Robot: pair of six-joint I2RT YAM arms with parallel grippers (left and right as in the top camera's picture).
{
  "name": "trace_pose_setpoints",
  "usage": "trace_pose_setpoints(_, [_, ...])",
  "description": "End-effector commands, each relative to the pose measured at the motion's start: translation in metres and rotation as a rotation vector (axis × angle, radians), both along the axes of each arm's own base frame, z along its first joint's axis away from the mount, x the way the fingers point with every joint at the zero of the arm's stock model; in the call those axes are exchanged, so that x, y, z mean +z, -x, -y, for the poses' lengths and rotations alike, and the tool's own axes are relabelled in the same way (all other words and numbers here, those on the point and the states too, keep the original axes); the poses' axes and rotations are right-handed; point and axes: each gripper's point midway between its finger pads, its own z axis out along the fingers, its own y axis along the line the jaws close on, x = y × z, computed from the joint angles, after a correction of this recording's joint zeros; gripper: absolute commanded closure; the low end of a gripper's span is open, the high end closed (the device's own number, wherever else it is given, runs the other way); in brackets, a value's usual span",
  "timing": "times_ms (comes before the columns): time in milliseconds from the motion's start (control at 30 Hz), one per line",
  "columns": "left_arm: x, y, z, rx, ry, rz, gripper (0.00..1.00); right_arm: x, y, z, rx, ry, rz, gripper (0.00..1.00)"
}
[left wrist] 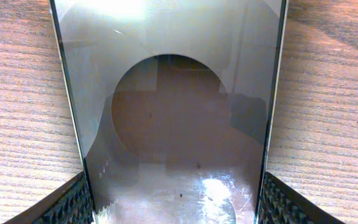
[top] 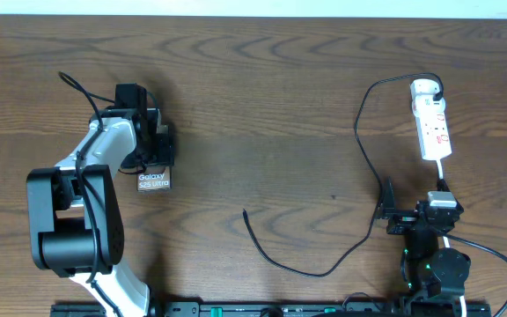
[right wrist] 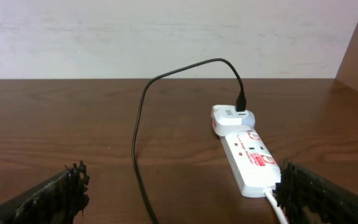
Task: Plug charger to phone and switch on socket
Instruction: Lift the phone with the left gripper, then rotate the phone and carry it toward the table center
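Left tool [top: 155,157]: at the left of the surface [top: 262,106], down over the phone, its fingers [left wrist: 73,202] set against both long edges and closed on it
Phone [top: 154,181]: flat under the left tool, near end sticking out with the white "Galaxy" lettering showing; in the left wrist view its glossy face [left wrist: 179,124] fills the gap between the pads
Charger tip: lies loose in the middle of the surface, well apart from the phone
Charger [top: 359,132]: thin black cable curving from that tip past the right arm, then looping up to the white plug [right wrist: 232,118]
Right tool [right wrist: 179,186]: near edge, right side, spread wide with nothing between the pads, facing the socket
Socket [top: 434,123]: white strip with red markings at far right, plug at its far end, white cord [right wrist: 275,208] leaving its near end
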Motion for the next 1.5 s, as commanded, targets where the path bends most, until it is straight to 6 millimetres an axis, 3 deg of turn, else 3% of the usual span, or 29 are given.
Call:
trace_pose_setpoints(0, [-0.009, 0.01, 0.0, 0.003, 0.007, -0.033, 0.47, -0.001, 0.0, -0.002, 0.012, 0.009, -0.002, 0.01])
trace_pose_setpoints(133, [-0.009, 0.009, 0.0, 0.003, 0.007, -0.032, 0.52, -0.001, 0.0, -0.002, 0.012, 0.01, -0.002, 0.01])
trace_pose_setpoints(433, [-0.009, 0.009, 0.0, 0.004, 0.007, -0.029, 0.77, -0.001, 0.0, -0.002, 0.012, 0.009, -0.002, 0.01])
trace_pose_setpoints(533, [-0.008, 0.009, 0.0, 0.004, 0.007, -0.028, 0.93, -0.001, 0.0, -0.002, 0.012, 0.009, -0.002, 0.01])
trace_pose_setpoints(700, [-0.004, 0.003, 0.0, 0.004, 0.006, -0.007, 0.93, -0.001, 0.0, -0.002, 0.012, 0.009, -0.002, 0.01])
trace_pose_setpoints(867, [0.014, -0.008, 0.0, 0.003, 0.005, 0.031, 0.93, -0.001, 0.0, -0.002, 0.012, 0.009, -0.002, 0.01])
trace_pose_setpoints(1200, [0.075, -0.023, 0.001, 0.003, 0.012, 0.195, 0.93, -0.001, 0.0, -0.002, 0.012, 0.009, -0.002, 0.01])
trace_pose_setpoints(1467, [0.12, -0.016, 0.021, -0.003, 0.124, 0.288, 0.93, -0.001, 0.0, -0.002, 0.012, 0.009, -0.002, 0.01])
